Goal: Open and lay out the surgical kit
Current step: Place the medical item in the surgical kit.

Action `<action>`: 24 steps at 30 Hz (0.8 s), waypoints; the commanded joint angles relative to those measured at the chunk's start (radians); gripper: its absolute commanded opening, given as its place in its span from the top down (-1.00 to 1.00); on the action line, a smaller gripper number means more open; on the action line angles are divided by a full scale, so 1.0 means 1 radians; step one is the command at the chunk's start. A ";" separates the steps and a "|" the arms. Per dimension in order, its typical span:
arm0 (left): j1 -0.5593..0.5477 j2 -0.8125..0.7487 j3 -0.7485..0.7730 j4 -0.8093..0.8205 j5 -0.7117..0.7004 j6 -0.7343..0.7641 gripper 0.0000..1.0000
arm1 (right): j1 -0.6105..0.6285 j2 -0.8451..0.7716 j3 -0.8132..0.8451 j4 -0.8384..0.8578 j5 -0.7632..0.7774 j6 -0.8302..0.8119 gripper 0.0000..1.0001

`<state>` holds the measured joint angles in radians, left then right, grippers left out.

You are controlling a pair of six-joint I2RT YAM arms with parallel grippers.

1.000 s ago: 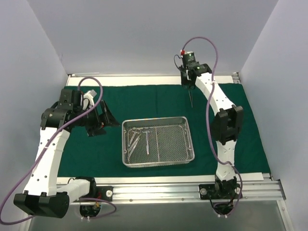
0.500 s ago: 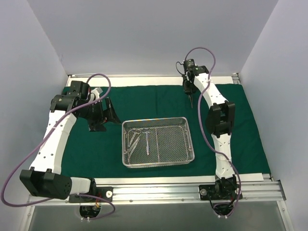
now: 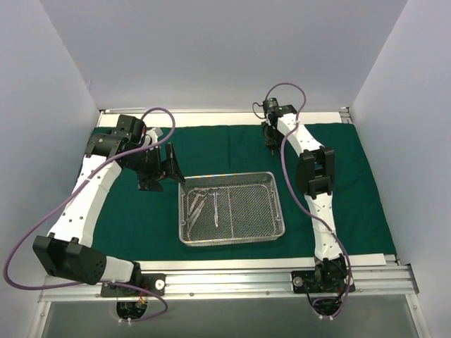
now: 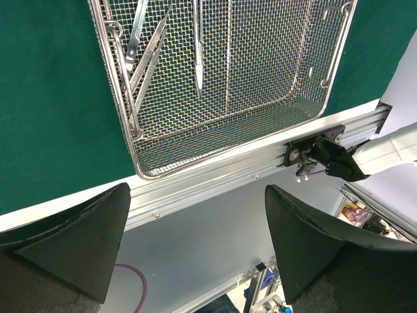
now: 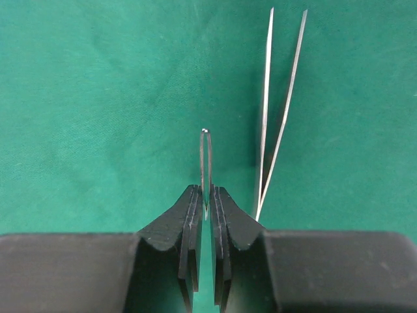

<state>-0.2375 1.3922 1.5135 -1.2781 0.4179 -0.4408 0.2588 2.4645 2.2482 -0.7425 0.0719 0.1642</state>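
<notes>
Two arms rise from the near edge of the surface. The left arm bends up and inward, and the left tool [image 3: 161,169] is fully spread, gripping nothing. Past its fingers [image 4: 91,235] the wire-mesh tray [image 4: 221,140] sits on the green cloth [image 3: 232,144]. Scissors [image 4: 140,39] and tweezers [image 4: 199,45] lie in the tray half nearest this tool. The right arm stretches to the cloth's far edge, wrist pointed down. The right tool [image 5: 205,195] is pressed together, pinching a slim steel instrument [image 5: 205,156] that projects past the fingertips. Loose tweezers [image 5: 280,111] lie on the cloth just right of this tool.
</notes>
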 commanded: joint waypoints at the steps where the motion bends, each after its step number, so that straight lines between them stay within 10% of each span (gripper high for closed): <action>1: -0.008 0.004 0.045 -0.010 -0.011 0.001 -0.86 | 0.008 0.019 0.045 -0.024 0.025 0.006 0.87; 24: -0.144 0.120 0.108 -0.012 -0.007 0.019 -0.68 | 0.034 -0.013 0.126 -0.061 0.046 0.037 0.17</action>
<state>-0.3691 1.4979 1.5734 -1.2926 0.4187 -0.4374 0.2832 2.5229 2.3154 -0.7544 0.0902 0.1806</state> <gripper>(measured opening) 0.854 0.413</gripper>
